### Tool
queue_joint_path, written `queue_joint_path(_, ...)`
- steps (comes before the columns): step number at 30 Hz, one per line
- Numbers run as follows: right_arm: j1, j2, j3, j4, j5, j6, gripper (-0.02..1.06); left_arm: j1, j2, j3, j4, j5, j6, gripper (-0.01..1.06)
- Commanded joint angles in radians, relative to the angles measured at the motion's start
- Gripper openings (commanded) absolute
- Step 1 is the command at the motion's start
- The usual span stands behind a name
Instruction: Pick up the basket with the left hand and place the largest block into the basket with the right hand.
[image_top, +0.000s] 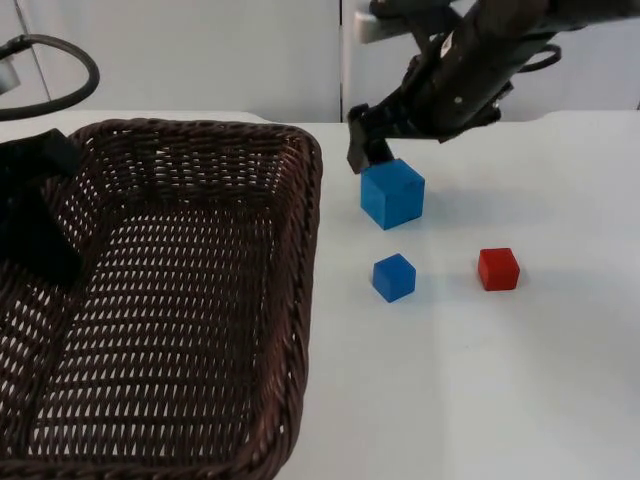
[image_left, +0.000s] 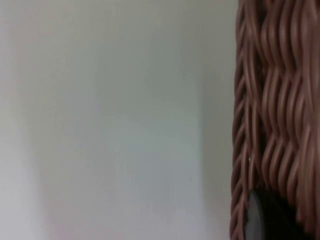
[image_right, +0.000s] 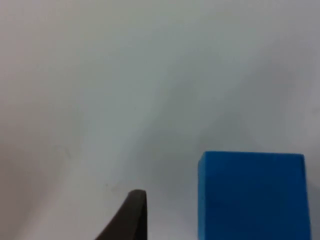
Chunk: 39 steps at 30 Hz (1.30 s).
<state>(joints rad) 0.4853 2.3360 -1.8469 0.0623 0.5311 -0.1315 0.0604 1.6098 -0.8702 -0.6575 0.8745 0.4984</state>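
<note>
The large blue block (image_top: 392, 193) sits on the white table (image_top: 520, 380), just beside the far right corner of the basket (image_top: 300, 300) and apart from its rim. It is the biggest of the three cubes. In the right wrist view the same block (image_right: 252, 195) stands squarely on the table (image_right: 125, 75), with one black fingertip (image_right: 131, 217) beside it and a strip of bare table between the two.

The right gripper (image_top: 366, 150) hangs right at the block's far upper edge — one dark finger reaches down at the block's far left corner, on the side facing the basket. Its fingers look spread rather than closed, and nothing is held between them; whether a finger actually touches the block is hard to make out from above.

The basket is dark brown wicker, wide and shallow, and nothing lies in it. The left gripper (image_top: 35, 215) is at the basket's left wall, a black shape overlapping the rim there; I cannot tell how its fingers stand. In the left wrist view the woven wall (image_left: 272, 115) of the basket runs close alongside a dark fingertip (image_left: 272, 220).

A small blue block (image_top: 394, 277) lies nearer the camera than the large one, also close to the basket's right side. A small red block (image_top: 498, 268) lies further from the basket — well apart from its rim.
</note>
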Motion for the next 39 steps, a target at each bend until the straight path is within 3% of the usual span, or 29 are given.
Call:
queue_joint_path(1, 0.001, 0.031, -0.023, 0.003, -0.008, 0.011, 1.05, -0.004, -0.013, 0.001, -0.014, 0.010, -0.001, 0.00)
queue_joint_path(17, 0.001, 0.117, -0.025, -0.009, -0.153, 0.011, 1.05, -0.004, -0.010, 0.001, -0.010, 0.009, -0.001, 0.00)
queue_joint_path(20, 0.001, 0.117, -0.025, -0.009, -0.152, 0.011, 1.03, -0.004, -0.009, 0.001, -0.010, 0.009, -0.001, 0.00)
queue_joint_path(23, 0.001, 0.119, -0.025, -0.009, -0.136, 0.020, 0.90, -0.004, -0.008, 0.001, -0.010, 0.008, -0.001, 0.00)
queue_joint_path(26, 0.001, 0.119, -0.025, -0.009, -0.129, 0.020, 0.83, -0.004, -0.008, 0.001, -0.010, 0.008, -0.001, 0.00)
queue_joint_path(39, 0.001, 0.122, -0.025, -0.009, -0.076, 0.035, 0.82, -0.004, -0.008, 0.001, -0.008, 0.006, -0.001, 0.00)
